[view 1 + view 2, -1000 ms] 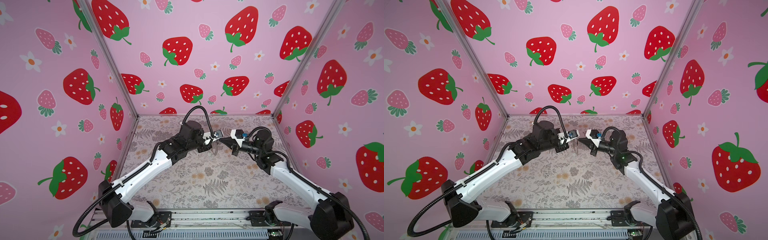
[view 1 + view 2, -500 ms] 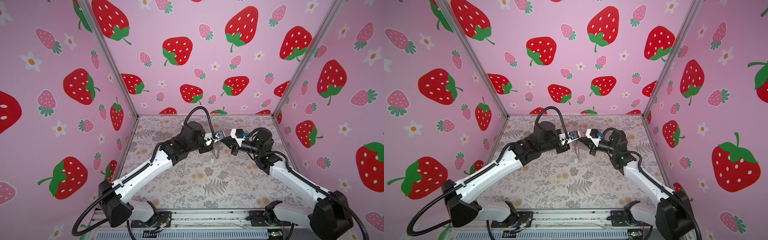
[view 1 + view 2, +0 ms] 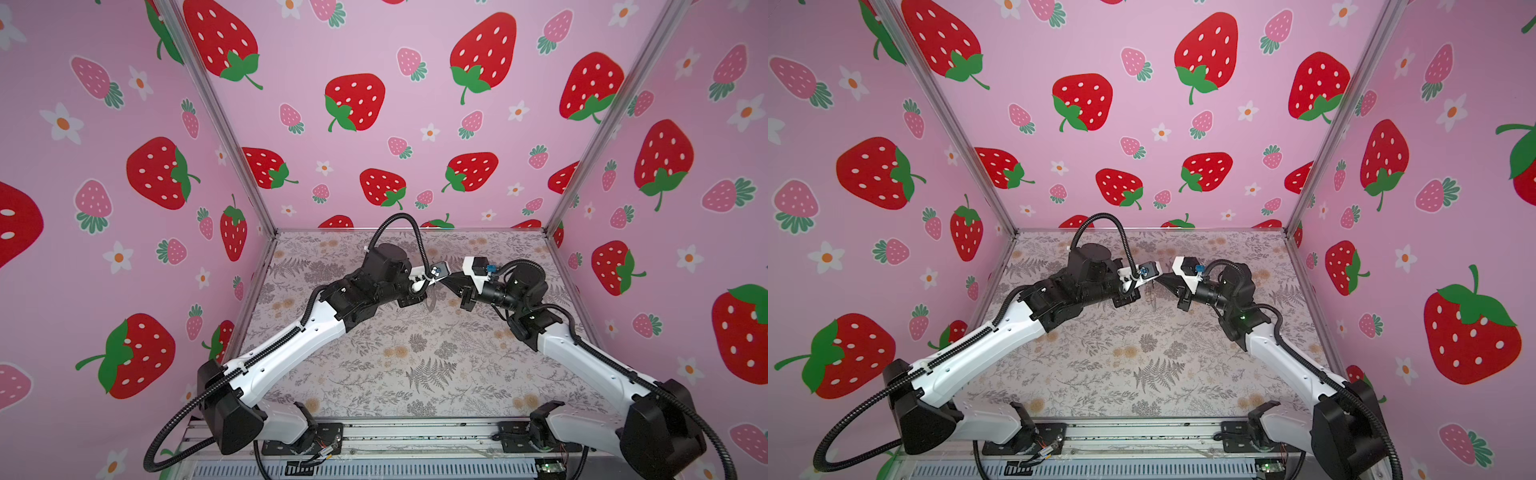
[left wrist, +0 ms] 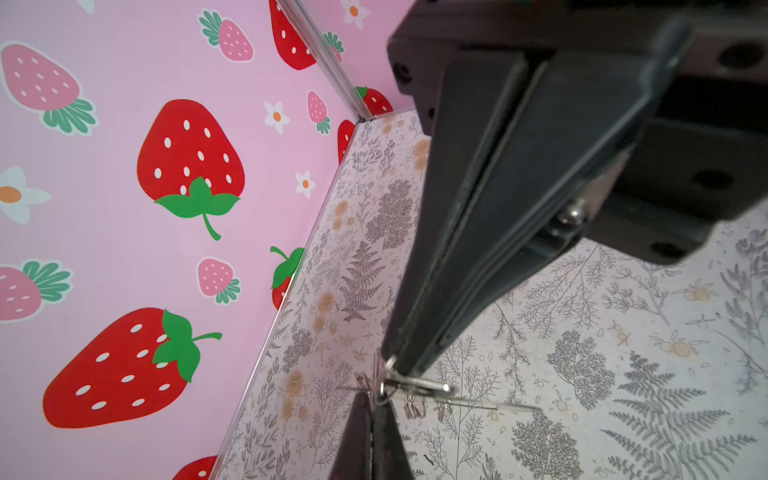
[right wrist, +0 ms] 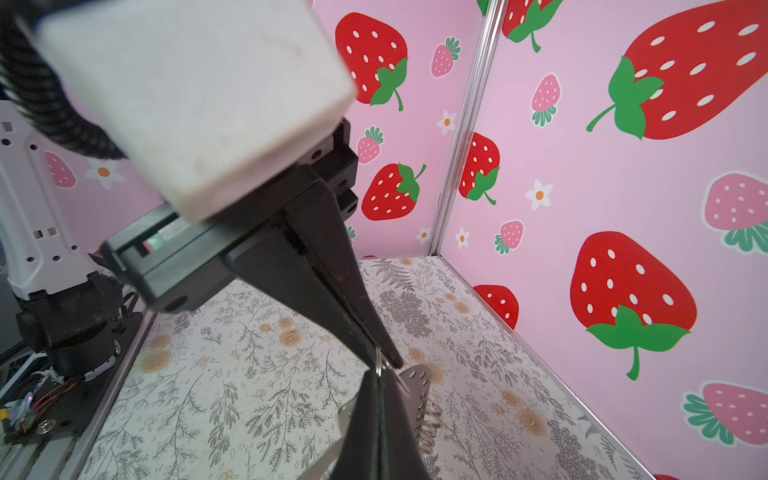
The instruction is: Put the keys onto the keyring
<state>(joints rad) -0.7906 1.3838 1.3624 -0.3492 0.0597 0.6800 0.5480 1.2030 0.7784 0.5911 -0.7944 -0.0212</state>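
Left wrist view is showing me the left pincer (image 4: 390, 368) and right pincer (image 4: 370, 401) pinching shut, tip to tip, on the keyring (image 4: 436, 387) above the table's (image 4: 623, 332) middle, and I am fearing a sideways tug slipping its thin rings free.

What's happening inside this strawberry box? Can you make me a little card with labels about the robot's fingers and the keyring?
Place: pink strawberry walls, leafy-patterned table
Left fingers: shut
Right fingers: shut
Meeting spot: tips touching in the air, above the table's back middle
Keyring: off the table, hanging at the tips; both pairs seem to pinch it
Small rings: dangling from the keyring's edge
Keys: too small to make out
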